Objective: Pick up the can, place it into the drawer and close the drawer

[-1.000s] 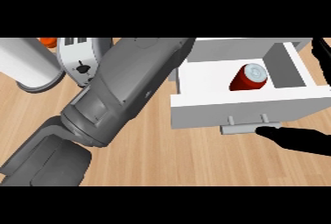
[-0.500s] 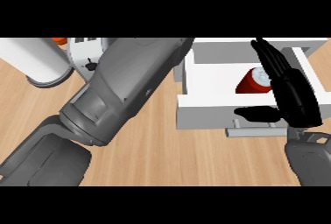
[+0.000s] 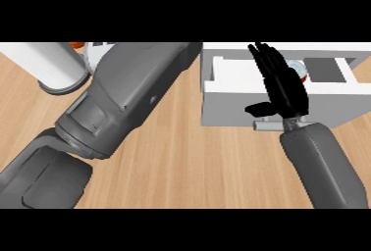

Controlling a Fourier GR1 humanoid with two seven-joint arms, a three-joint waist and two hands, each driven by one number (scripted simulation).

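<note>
Wooden tabletop (image 3: 188,166) holds the white drawer (image 3: 232,105), not yet closed. Inside sits the can (image 3: 299,70). My right hand (image 3: 279,86), fingers straight, is over its front, pushing the drawer in.

One can (image 3: 299,71), one drawer (image 3: 239,105), one white cylinder (image 3: 51,66)

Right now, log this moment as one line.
can: in open drawer | right hand: open, over drawer front | left hand: unseen | drawer: not closed
</note>
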